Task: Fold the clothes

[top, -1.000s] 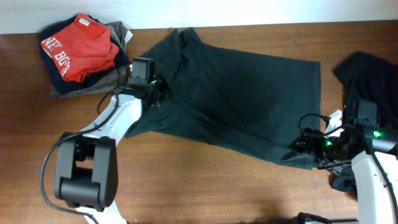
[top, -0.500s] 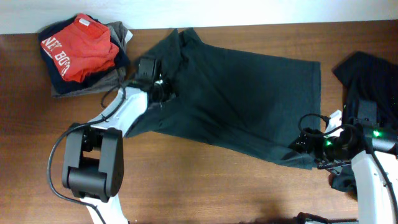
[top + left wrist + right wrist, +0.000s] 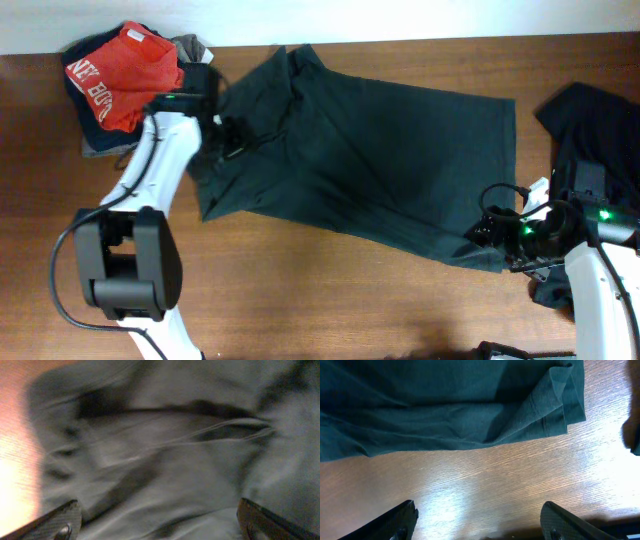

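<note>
Brown wood table (image 3: 330, 290), seemingly a white wall (image 3: 400, 20) at its far edge. Dark shirt (image 3: 380, 170) spread across it, pile (image 3: 125, 85) far left. Left gripper (image 3: 160, 522) gapes over shirt; right gripper (image 3: 481, 522) gapes over wood.

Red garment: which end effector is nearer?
Left. The left end effector is beside the red garment, over the dark shirt at its near end; the right end effector is at the shirt's near right corner.

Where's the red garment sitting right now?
In the overhead view, the red garment tops the folded pile at the table's far-left corner, just left of the left gripper, which is open over the dark shirt's left end.
</note>
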`<state>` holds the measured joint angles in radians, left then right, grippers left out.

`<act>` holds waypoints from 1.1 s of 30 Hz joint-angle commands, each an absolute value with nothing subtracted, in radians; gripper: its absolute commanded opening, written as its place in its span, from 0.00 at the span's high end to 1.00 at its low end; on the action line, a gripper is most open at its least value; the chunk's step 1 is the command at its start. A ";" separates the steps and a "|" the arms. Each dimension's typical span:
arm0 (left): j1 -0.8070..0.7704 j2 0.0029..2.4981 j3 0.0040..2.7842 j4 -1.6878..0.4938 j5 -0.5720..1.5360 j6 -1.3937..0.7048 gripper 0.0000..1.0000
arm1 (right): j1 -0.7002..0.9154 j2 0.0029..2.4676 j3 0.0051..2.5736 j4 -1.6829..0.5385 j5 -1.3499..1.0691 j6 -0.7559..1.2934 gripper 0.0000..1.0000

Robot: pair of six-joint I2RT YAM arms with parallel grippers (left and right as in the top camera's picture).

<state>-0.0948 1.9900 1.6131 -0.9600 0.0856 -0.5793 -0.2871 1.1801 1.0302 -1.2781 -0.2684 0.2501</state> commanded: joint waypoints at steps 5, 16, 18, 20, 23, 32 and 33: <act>-0.017 1.981 1.619 -1.021 0.068 -0.643 0.02 | -0.281 1.181 1.028 -1.261 -0.278 0.240 0.17; -0.036 2.001 1.618 -0.978 0.117 -0.679 0.28 | -0.281 1.181 1.028 -1.269 -0.278 0.239 0.17; -0.036 2.018 1.618 -0.965 0.117 -0.681 0.29 | -0.281 1.181 1.028 -1.270 -0.278 0.239 0.17; -0.035 2.038 1.618 -0.958 0.116 -0.681 0.29 | -0.281 1.181 1.028 -1.272 -0.278 0.239 0.17; -0.030 2.072 1.618 -0.949 0.115 -0.673 0.29 | -0.281 1.181 1.028 -1.279 -0.277 0.239 0.17; -0.030 2.139 1.618 -0.905 0.117 -0.638 0.30 | -0.281 1.181 1.028 -1.280 -0.277 0.239 0.17; -0.030 2.139 1.618 -0.897 0.117 -0.638 0.30 | -0.281 1.181 1.028 -1.280 -0.277 0.239 0.17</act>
<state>-0.0334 2.1334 1.6131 -0.9115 0.1055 -0.6590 -0.2871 1.1812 1.0302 -1.2789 -0.2684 0.2501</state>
